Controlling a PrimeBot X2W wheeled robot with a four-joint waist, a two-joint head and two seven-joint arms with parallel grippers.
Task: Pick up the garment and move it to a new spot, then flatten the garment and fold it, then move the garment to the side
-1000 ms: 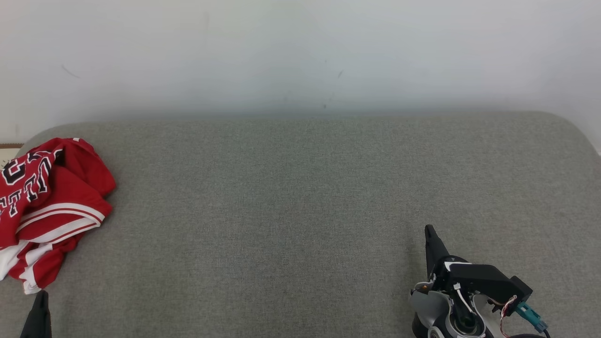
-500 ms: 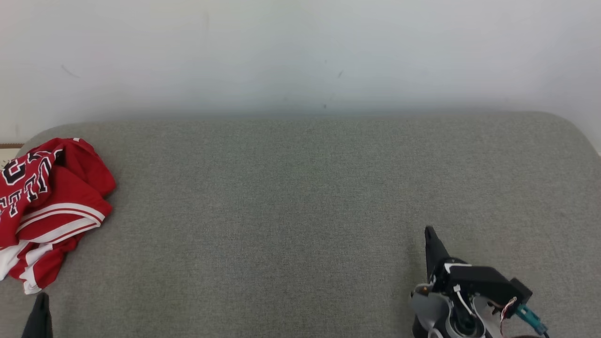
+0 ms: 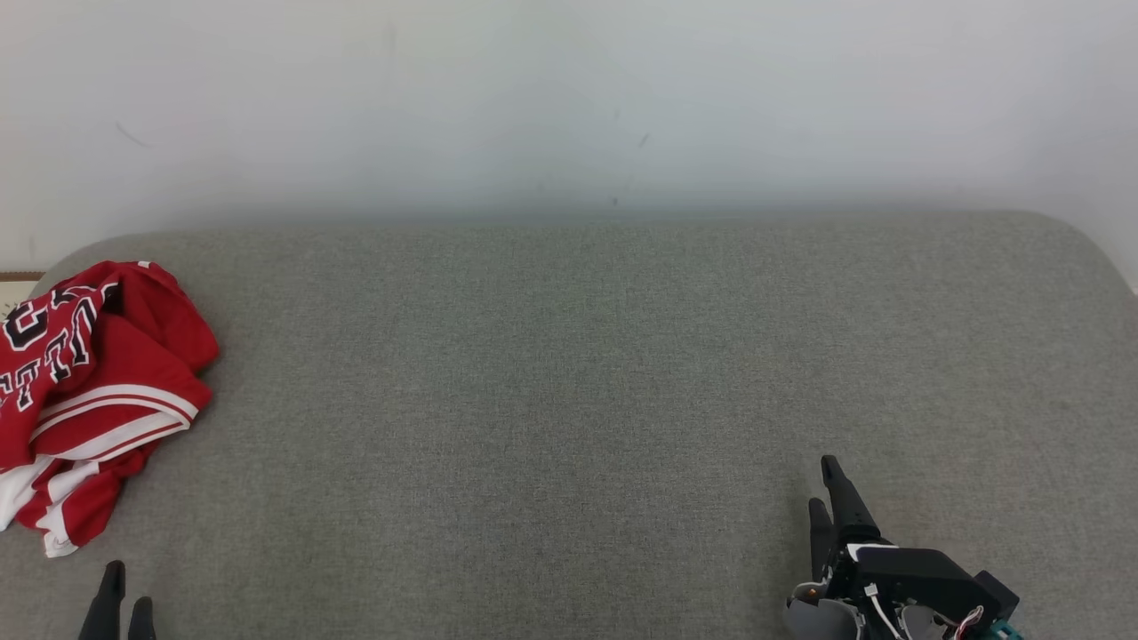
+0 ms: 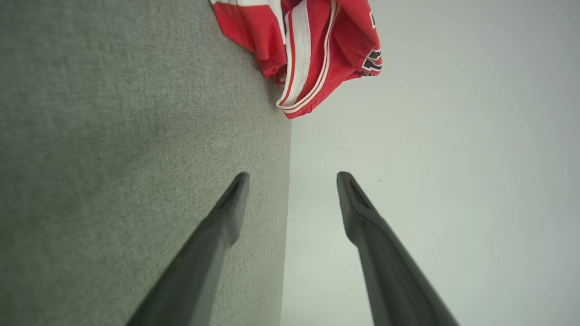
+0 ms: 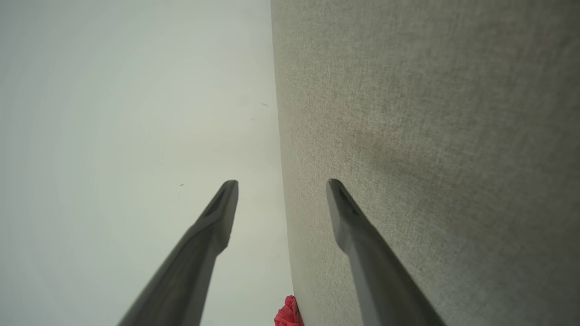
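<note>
Left tool (image 3: 126,588) and right tool (image 3: 822,484) gape empty; garment (image 3: 89,391) lies crumpled on grey cushion (image 3: 569,400).

Grey woven fabric surface (image 3: 569,400), rounded at both far corners, far edge meeting a pale wall (image 3: 569,89). A few small dark marks (image 3: 644,140) on the wall. Thin brown strip (image 3: 20,276) behind the surface's left corner.
</note>
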